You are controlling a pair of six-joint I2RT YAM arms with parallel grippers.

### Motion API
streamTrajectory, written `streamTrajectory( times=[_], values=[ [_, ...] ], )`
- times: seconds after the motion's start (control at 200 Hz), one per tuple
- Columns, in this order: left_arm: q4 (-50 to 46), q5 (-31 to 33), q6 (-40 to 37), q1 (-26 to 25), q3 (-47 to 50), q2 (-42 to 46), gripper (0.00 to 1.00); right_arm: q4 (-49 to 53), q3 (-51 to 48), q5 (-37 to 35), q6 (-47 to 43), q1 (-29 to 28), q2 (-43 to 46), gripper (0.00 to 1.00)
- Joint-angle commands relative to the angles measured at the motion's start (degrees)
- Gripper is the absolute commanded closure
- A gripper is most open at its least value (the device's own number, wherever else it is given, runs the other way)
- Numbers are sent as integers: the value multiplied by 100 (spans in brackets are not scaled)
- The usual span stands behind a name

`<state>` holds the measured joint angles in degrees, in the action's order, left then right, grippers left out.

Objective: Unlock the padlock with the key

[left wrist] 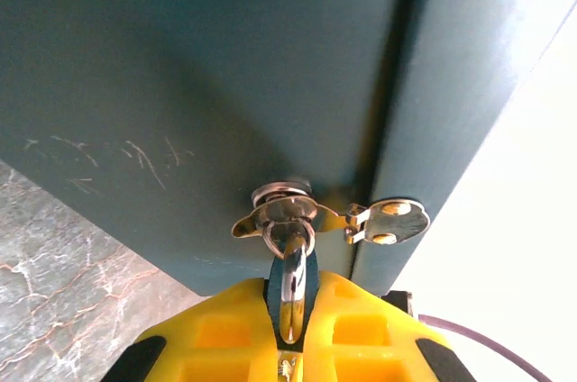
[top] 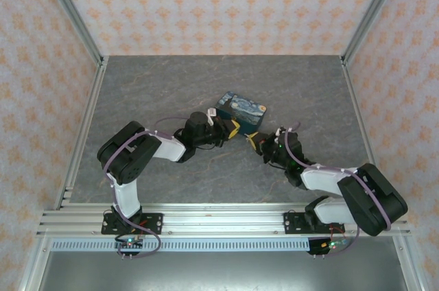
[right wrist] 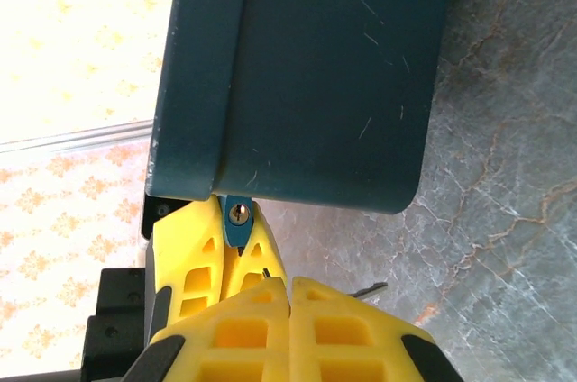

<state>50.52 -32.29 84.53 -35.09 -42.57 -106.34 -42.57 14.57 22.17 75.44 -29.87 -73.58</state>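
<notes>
**A:** Start close in. How does the right gripper stand?

**B:** Its yellow fingers are pressed together, tip to tip. It sits just short of the left one, with a small gap between the two.

**A:** Is anything in it?

**B:** I can't say for sure. What may be the key is a thin grey sliver poking out just beside those fingers, above the table. It is too small to tell whether it is pinched.

**A:** And the left gripper?

**B:** It is clamped on the padlock. The small blue body is wedged between its fingertips, and the keyhole end faces the right wrist camera.

**A:** Where is the padlock relative to the box?

**B:** It is right at the box's near edge, touching it or almost so. From the left wrist, the silver shackle rises out of the fingers and passes through the loop of the hasp on the box's dark teal side. A small hinge plate sits just to the right of the hasp.

**A:** What about the box itself?

**B:** It lies flat on the grey marbled table, mid-table and just past both grippers. Its lid, painted in blue and yellow, faces up, and there are some light scratches on its side.

**A:** And behind it?

**B:** There is bare tabletop, then the back wall, papered in an orange pattern.
</notes>
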Motion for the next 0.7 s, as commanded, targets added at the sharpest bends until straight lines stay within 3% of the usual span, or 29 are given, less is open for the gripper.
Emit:
streamTrajectory(
  times=[0.0,0.38,0.696],
  values=[
    [466,144,151,26,47,226,100,-270,193,-338,198,-99,-56,100],
    [704,197,204,-15,133,230,100,-226,252,-858,502,-226,-102,100],
    [733,230,195,-51,157,237,100,-305,380,-881,605,-274,-292,100]
  ],
)
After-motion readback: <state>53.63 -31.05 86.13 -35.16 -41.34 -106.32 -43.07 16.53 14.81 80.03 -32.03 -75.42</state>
